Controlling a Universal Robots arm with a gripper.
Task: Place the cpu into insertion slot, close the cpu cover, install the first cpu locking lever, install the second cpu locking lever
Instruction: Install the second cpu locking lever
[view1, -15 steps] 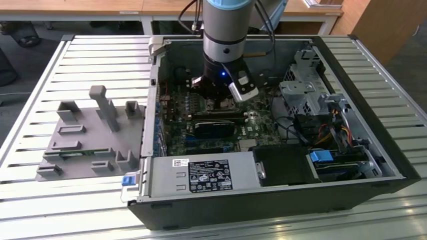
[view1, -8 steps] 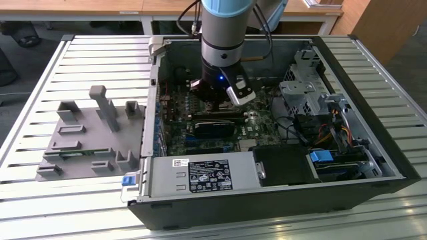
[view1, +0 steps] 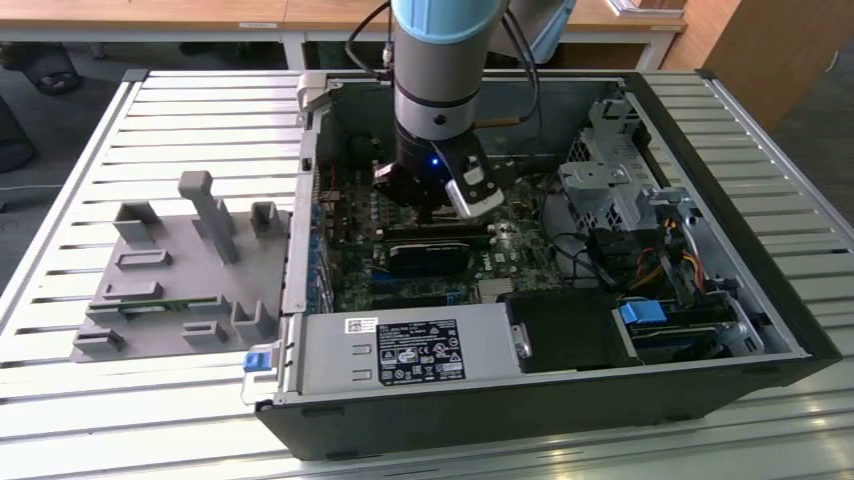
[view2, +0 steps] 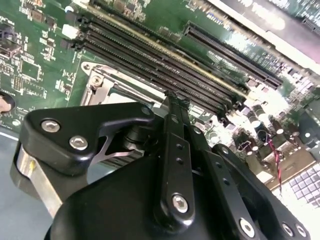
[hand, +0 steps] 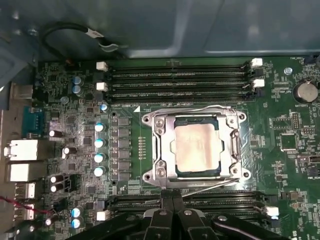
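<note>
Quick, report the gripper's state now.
Gripper: fingers shut together, holding nothing, beside the cpu cover, which lies closed over the cpu.

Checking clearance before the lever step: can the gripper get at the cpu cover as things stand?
Probably yes. In the first wrist view the gripper sits shut at the edge of the cpu cover, which lies flat over the cpu, with nothing between them.

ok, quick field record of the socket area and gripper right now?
cpu: lies flat in the insertion slot
cpu cover: down around the cpu, its metal face showing through the hollow middle
gripper: jaws shut, holding nothing, at the cover's edge by the memory slots
setting: motherboard inside an open computer case
</note>
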